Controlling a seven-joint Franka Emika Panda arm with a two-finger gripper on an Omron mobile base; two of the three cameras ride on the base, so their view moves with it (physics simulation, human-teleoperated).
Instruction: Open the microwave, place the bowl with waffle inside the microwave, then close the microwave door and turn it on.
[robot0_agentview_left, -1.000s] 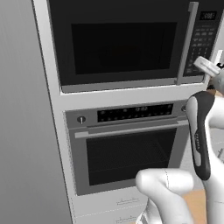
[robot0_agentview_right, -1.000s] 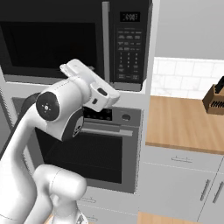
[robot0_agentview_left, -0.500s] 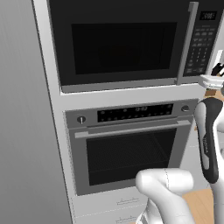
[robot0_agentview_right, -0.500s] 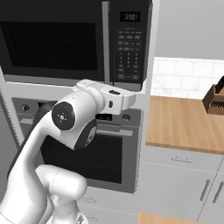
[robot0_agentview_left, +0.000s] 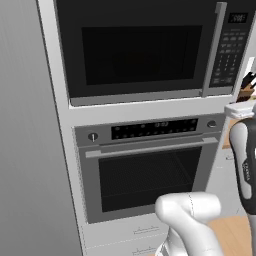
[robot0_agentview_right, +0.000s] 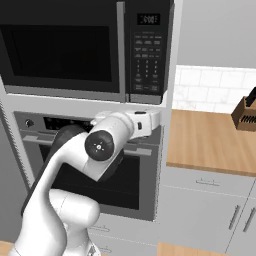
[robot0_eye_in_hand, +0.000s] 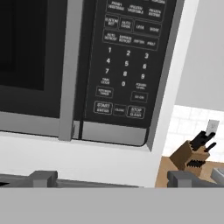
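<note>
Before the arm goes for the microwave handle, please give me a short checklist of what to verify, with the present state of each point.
1. The microwave door is shut and must be opened first: ok, it sits flush with the front.
2. The vertical silver handle is free of obstacles: ok, nothing is in front of it.
3. The gripper is open and empty: ok, its fingertips stand wide apart with nothing between them.
4. The gripper is lined up with the handle: not ok, it faces the keypad panel and sits below the microwave's bottom edge.
5. The knife block on the wooden counter is out of the way: ok, it stands far to the right.
6. The bowl with waffle is ready to be picked up: cannot tell.
</note>
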